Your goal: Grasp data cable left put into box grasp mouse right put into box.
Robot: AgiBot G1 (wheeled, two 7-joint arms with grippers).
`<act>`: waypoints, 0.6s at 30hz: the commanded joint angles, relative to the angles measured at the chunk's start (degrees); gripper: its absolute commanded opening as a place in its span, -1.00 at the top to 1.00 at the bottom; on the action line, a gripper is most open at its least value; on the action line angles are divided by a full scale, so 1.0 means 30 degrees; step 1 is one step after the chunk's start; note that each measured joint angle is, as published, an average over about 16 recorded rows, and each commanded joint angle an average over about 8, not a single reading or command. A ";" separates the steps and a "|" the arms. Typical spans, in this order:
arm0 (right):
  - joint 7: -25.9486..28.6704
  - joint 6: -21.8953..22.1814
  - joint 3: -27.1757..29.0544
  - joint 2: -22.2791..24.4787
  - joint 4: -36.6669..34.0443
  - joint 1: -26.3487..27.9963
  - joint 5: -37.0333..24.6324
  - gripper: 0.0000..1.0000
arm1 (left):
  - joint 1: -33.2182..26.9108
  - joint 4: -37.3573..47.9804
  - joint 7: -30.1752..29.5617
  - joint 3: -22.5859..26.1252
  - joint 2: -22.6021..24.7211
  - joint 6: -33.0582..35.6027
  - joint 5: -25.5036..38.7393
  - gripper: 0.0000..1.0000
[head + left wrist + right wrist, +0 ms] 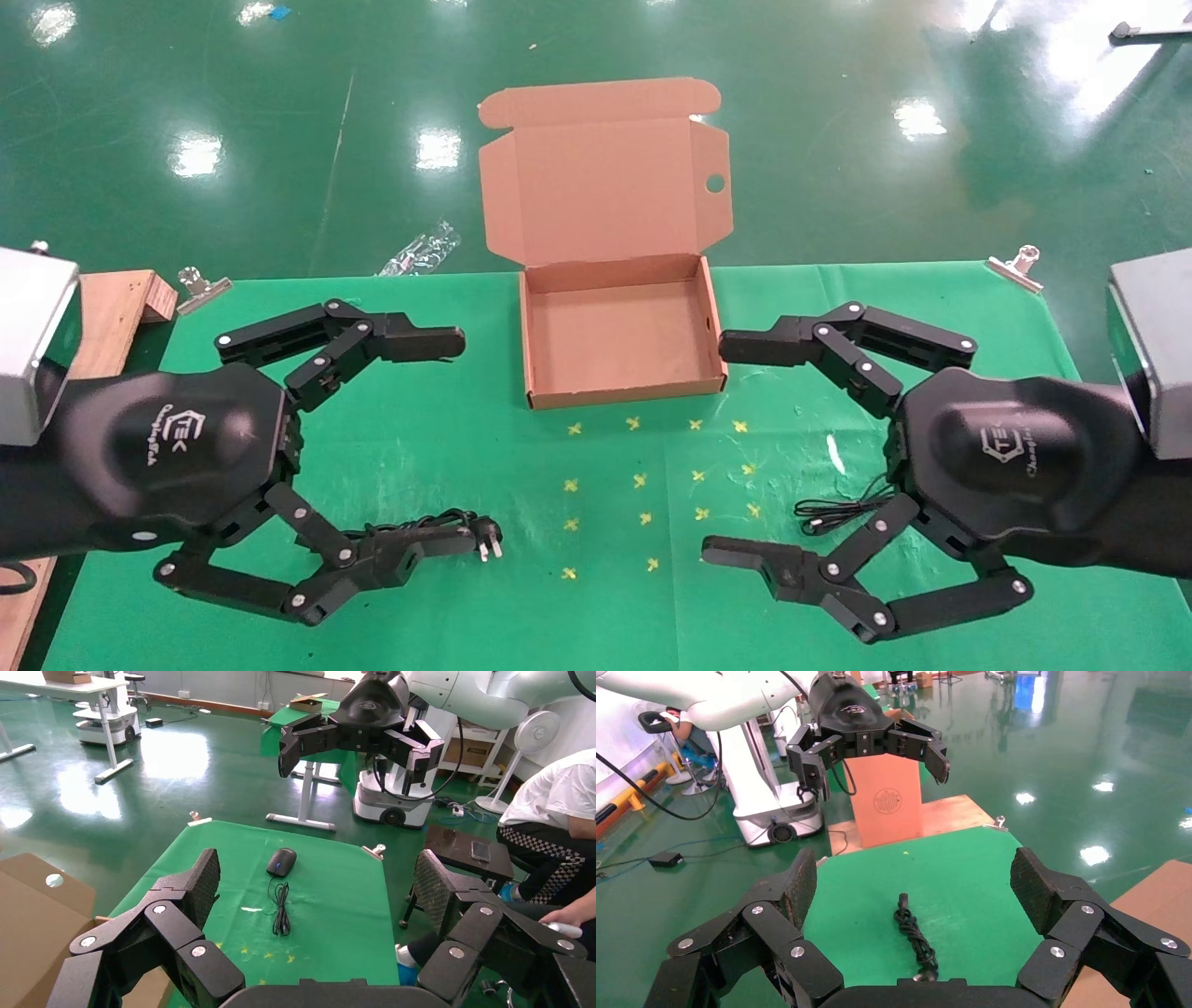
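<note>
Data cable (pixel 424 533): a thick black cord, twisted into a short bundle, lying flat on the tabletop (pixel 466 447) near the robot's left front; chunky plug with silver prongs turned toward the centre. It is partly covered in the head view by the lower finger of the left gripper (pixel 466 438), which hangs above it and is not seen to touch it. Jaws spread wide, nothing held.

Mouse (pixel 282 861): small, glossy black, oval, with a blue wheel; hidden in the head view behind the right arm, seen clearly in the left wrist view. Its thin wire (pixel 838 508) is gathered in a loose hank beside it on the right side of the tabletop. The right gripper (pixel 712 447) is poised above that side, jaws likewise wide apart and empty.

Box (pixel 717 321): shallow brown corrugated cardboard, set at the far middle edge between the two grippers, lid hinged back and upright, one side flap pierced by a round hole. Tray is empty. Judged placed centrally so either arm can reach it.

Tabletop is covered in green cloth, held by metal clips (pixel 1015 266) at the far corners; small yellow crosses (pixel 640 481) are marked in a grid in front of the box, probably placement guides.

Neither item is grasped yet.
</note>
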 commanded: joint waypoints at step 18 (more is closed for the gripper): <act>0.0001 -0.0005 0.0004 0.0006 0.0011 -0.0006 0.0010 -1.00 | 0.0000 -0.0001 0.0000 0.0000 0.0000 0.0001 0.0000 -1.00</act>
